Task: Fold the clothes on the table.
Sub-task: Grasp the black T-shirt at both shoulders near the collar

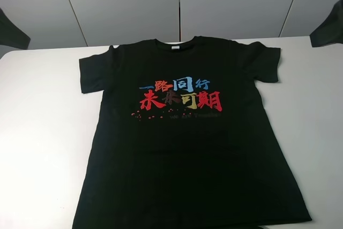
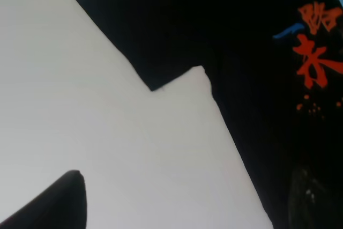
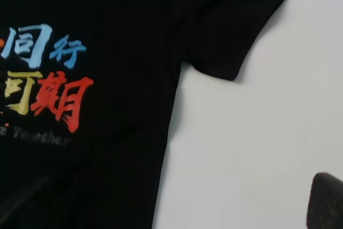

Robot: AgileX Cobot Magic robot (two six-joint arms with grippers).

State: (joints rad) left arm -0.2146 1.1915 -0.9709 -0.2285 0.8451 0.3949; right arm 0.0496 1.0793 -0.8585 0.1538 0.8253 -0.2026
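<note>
One big plain white smooth table (image 1: 37, 132) w/ one black short-sleeved T-shirt (image 1: 187, 175) (red, blue, yellow characters) flat across table's middle, front up, collar at table's far edge. Left gripper (image 2: 190, 172) & right gripper (image 3: 177, 181) above table, jaws wide apart, empty.

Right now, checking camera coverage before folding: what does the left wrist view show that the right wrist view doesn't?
Left wrist only: the left-side sleeve and the print's left end. Right wrist only: the right-side sleeve, the print's right end and grey lettering. Both: the black T-shirt on the white table.
</note>
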